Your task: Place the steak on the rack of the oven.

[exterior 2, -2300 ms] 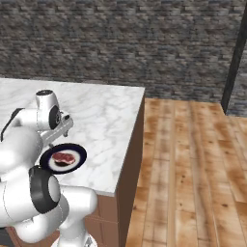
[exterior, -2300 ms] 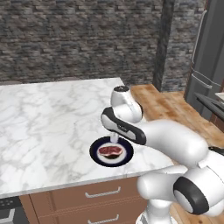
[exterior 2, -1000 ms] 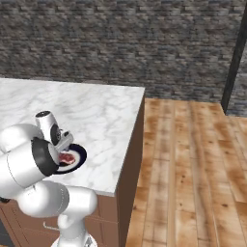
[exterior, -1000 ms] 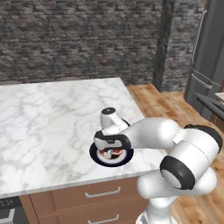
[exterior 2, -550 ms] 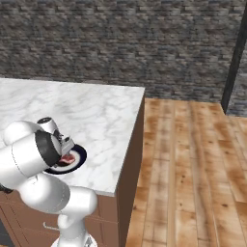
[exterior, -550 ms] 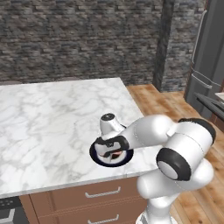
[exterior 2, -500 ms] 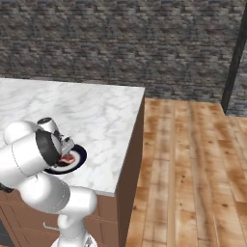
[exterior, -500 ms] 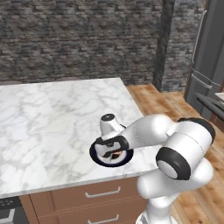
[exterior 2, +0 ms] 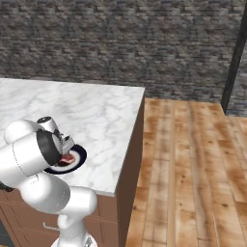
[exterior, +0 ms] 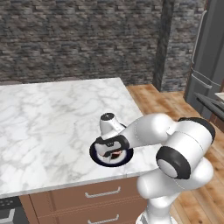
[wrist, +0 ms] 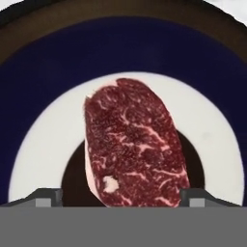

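The steak (wrist: 135, 144) is lying on the white centre of a round dark blue plate (wrist: 120, 53), and that plate (exterior: 98, 157) is sitting on the marble counter (exterior: 48, 122) close to its front edge, toward the front right corner as the left base view is showing it. In the right base view the plate (exterior 2: 77, 157) is peeking out from behind the arm, with a sliver of red meat (exterior 2: 67, 158) showing on it.

The gripper (wrist: 120, 195) is hanging low over the plate, pointing down. In the hand view its two dark fingertips (wrist: 46, 195) are standing spread, one on each side of the steak's near end, with the meat sitting between them. Whether the tips are touching the meat is hard to tell; they are looking apart from it, not pinching. In the left base view the gripper (exterior: 111, 151) is hovering right over the plate, its body hiding most of the meat.

The counter is carrying a white and grey veined marble top, running wide to the left and back. Under its front edge, brown wooden drawers (exterior: 103, 192) with pale bar handles are showing. Behind the counter a dark rough stone wall (exterior: 78, 39) is spanning the room. To the right of the counter a wood plank floor (exterior 2: 193, 164) is stretching away toward the wall. At the right edge of the left base view a tall grey refrigerator (exterior: 210, 57) is standing.
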Controlling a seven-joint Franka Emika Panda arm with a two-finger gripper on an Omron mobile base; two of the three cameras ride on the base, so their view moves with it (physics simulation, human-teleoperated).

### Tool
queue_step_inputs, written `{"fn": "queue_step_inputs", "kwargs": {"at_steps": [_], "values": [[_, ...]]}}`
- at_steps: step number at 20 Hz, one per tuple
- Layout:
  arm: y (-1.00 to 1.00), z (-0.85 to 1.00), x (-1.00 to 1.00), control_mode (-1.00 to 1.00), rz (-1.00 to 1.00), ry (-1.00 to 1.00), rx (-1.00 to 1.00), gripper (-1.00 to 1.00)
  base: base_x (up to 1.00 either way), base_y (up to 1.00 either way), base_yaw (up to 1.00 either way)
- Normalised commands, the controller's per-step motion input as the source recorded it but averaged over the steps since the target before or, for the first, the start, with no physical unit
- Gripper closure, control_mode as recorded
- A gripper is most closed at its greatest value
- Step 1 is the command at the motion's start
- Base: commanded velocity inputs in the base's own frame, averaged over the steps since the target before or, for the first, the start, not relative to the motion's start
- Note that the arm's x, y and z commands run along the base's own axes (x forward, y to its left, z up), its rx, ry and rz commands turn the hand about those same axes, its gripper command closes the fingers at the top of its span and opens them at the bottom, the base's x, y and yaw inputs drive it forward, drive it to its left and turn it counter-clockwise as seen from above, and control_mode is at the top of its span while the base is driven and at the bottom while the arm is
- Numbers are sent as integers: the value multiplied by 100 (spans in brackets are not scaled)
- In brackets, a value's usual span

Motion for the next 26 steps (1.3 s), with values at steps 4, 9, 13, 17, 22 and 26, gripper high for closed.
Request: {"fn": "queue_step_inputs", "kwargs": {"at_steps": [4,9,13,17,22,26], "values": [[0,2,1,-100,0,-2,-5,-100,0,0,0],[0,4,5,-100,0,0,-3,-100,0,0,0],[0,4,13,-100,0,0,-4,-100,0,0,0],[0,0,24,-100,2,0,-4,-100,0,0,0],[0,-16,9,-100,4,4,-1,-100,0,0,0],[0,-14,8,-100,7,5,0,-100,0,0,0]]}}
